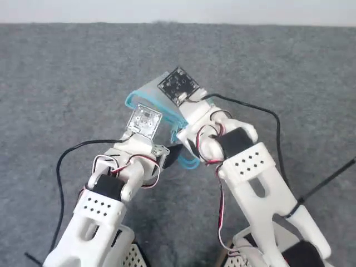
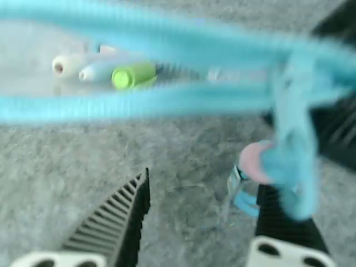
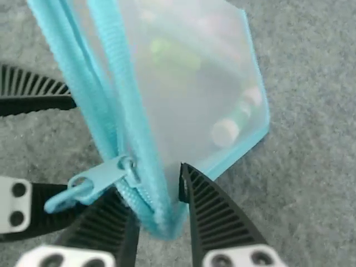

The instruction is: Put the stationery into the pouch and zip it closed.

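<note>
A translucent pouch (image 1: 146, 92) with a cyan zipper is held up off the grey mat between both arms. In the left wrist view its mouth (image 2: 167, 33) gapes, and pens with white, pale blue and green caps (image 2: 133, 75) lie inside. My right gripper (image 3: 153, 183) is shut on the pouch's zipper-end corner (image 3: 194, 83), just past the cyan zipper pull (image 3: 89, 181). My left gripper (image 2: 203, 183) stands open beside that end. One of its fingers (image 3: 33, 95) is behind the pull (image 2: 245, 192) in the left wrist view, and I cannot tell whether the two touch.
Grey felt-like mat (image 1: 67, 78) covers the table, with open room left, right and beyond the pouch. Black cables (image 1: 267, 114) trail from both arms. A pale wall strip (image 1: 178, 11) borders the far edge.
</note>
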You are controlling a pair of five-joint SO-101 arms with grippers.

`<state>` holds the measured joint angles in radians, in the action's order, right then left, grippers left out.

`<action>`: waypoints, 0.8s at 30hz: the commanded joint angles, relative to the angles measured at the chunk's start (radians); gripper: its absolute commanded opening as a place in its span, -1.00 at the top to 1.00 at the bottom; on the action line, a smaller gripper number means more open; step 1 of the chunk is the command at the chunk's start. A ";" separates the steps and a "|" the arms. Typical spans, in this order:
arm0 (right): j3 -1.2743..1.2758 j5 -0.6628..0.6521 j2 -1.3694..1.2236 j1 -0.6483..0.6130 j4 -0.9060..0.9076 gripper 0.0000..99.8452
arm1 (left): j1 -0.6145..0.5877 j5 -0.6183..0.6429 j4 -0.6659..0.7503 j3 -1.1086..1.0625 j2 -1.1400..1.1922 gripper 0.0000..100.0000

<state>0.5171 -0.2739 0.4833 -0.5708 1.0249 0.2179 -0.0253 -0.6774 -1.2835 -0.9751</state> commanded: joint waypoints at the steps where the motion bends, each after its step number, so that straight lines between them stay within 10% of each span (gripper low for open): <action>1: 0.049 0.018 0.054 -0.008 -0.056 0.99 | 0.009 0.021 0.061 0.067 0.002 0.41; 24: 0.172 0.011 0.044 0.108 -0.182 0.99 | -0.157 -0.117 0.069 0.067 0.000 0.98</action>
<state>0.6767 -0.2739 0.5109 -0.5217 0.8761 0.1258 -0.1158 -0.6130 -1.2820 -0.9751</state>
